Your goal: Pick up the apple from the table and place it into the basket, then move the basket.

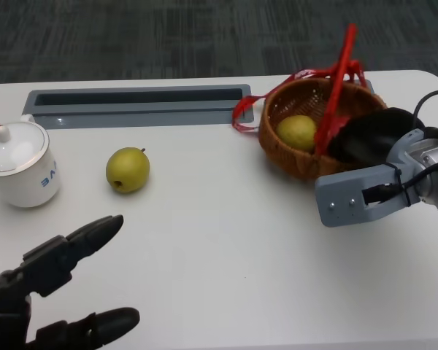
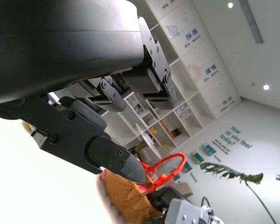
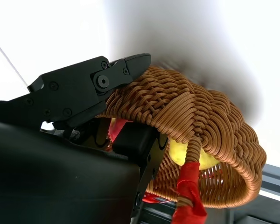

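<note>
At far left on the white surface (image 1: 219,240): a white lidded cup (image 1: 20,164) with blue lettering. Near left corner: left hand (image 1: 55,292) above the surface, fingers (image 1: 95,235) spread apart and stretched rightward, nothing between them. Right of the cup, well apart from the hand: a yellow-green, pear-like fruit (image 1: 128,169) with a short stem, resting alone on the surface. Behind it along the far edge: a long grey recessed tray (image 1: 135,106). Further right, beyond the tray's end: a woven brown basket (image 1: 306,157) with a red handle (image 1: 336,87) rising upright and red ribbon trailing at its far-left rim. Inside the basket, toward its left half: the apple (image 1: 297,133), yellow-green and round. At the basket's right rim: right hand (image 1: 372,138), dark fingers (image 3: 91,91) hooked over the wicker edge, one set against the outer wall and the rest reaching inside, gripping the rim. Silver-grey forearm housing (image 1: 358,193) just near of the basket, extending off to the right. In the right wrist view, apple (image 3: 189,154) visible within the wicker bowl beside the ribbon-wrapped handle base.
</note>
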Controlling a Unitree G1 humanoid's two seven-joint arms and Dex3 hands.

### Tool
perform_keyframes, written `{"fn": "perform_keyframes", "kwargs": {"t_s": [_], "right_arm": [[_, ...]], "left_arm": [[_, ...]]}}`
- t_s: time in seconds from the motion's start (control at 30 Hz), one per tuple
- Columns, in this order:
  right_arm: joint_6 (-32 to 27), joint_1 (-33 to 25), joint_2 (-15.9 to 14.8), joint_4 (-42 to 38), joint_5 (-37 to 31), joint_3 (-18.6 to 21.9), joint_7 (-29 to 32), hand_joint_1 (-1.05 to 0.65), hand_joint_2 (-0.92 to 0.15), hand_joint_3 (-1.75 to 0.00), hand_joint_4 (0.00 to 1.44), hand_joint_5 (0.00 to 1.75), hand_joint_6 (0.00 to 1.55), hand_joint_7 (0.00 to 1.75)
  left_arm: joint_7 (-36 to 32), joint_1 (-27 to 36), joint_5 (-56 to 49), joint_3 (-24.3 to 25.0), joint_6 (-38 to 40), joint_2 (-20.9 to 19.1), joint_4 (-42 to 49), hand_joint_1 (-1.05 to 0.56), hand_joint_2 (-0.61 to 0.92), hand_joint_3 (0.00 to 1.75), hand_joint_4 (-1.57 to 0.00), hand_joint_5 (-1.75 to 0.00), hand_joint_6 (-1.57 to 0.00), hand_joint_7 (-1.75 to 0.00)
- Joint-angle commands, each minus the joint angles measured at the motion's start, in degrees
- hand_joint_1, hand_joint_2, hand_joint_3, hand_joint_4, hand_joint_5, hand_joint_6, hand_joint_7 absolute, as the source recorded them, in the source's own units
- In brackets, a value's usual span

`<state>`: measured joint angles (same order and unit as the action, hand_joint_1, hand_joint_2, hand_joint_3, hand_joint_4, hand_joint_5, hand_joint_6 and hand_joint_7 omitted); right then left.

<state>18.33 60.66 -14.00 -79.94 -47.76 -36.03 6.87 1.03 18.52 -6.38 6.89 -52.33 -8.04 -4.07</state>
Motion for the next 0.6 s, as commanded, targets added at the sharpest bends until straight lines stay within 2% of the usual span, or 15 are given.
{"fn": "perform_keyframes", "kwargs": {"t_s": [0.03,0.27,0.37,0.47,0.6], "right_arm": [[-2.4,2.2,-2.0,-0.4,1.0,1.7,-0.8,-0.28,-0.91,0.0,1.04,0.14,1.0,0.0],[-5.8,2.9,-2.1,-0.5,1.1,3.2,-0.5,-0.26,-0.9,0.0,1.07,0.05,1.0,0.0],[-6.0,2.4,-1.8,-0.5,1.9,4.6,-0.9,-0.3,-0.86,0.0,1.05,0.03,0.96,0.0],[-5.7,1.9,-1.6,-0.5,2.5,5.6,-2.6,-0.44,-0.81,0.0,0.89,0.0,0.8,0.0],[-4.5,1.5,-1.2,-0.5,1.8,5.3,-3.9,-0.74,-0.77,0.0,0.56,0.0,0.53,0.0]], "left_arm": [[0.5,2.1,0.0,0.3,-0.6,-0.7,-1.6,-0.3,0.76,0.0,-0.74,-0.01,-0.73,-0.01],[0.3,4.2,-1.4,0.3,-2.0,-0.3,-1.3,-0.32,0.77,0.0,-0.74,-0.01,-0.74,-0.01],[-0.3,4.5,-2.8,0.6,-3.4,0.1,-0.5,-0.33,0.77,0.0,-0.75,-0.02,-0.75,-0.01],[-0.7,4.5,-3.7,0.9,-4.3,0.4,0.3,-0.33,0.78,0.0,-0.76,-0.02,-0.76,-0.01],[-0.7,4.3,-3.8,0.9,-5.1,0.4,1.5,-0.34,0.78,0.0,-0.76,-0.02,-0.76,-0.01]]}}
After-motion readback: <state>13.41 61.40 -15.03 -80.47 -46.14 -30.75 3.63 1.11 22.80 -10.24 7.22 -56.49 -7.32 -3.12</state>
